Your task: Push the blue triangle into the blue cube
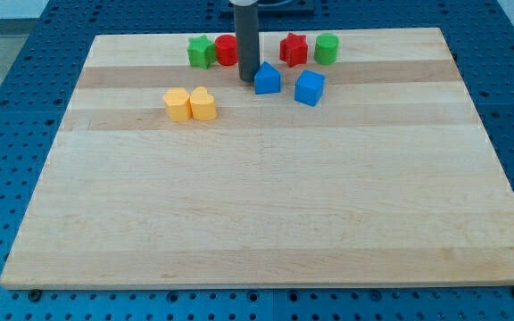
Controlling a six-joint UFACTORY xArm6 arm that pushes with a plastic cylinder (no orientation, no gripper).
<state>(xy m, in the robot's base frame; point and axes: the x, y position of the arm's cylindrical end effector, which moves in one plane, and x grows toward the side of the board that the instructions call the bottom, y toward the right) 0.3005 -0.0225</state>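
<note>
The blue triangle [268,78] lies near the view's top centre of the wooden board [266,196]. The blue cube [310,88] lies just to its right, a small gap apart. My tip [248,79] stands right at the blue triangle's left side, touching or almost touching it. The dark rod rises from there to the view's top edge.
A green star-like block [201,51] and a red round block [227,50] lie left of the rod at the top. A red star block [294,49] and a green cylinder [327,48] lie to its right. Two yellow blocks [190,104] lie side by side further left.
</note>
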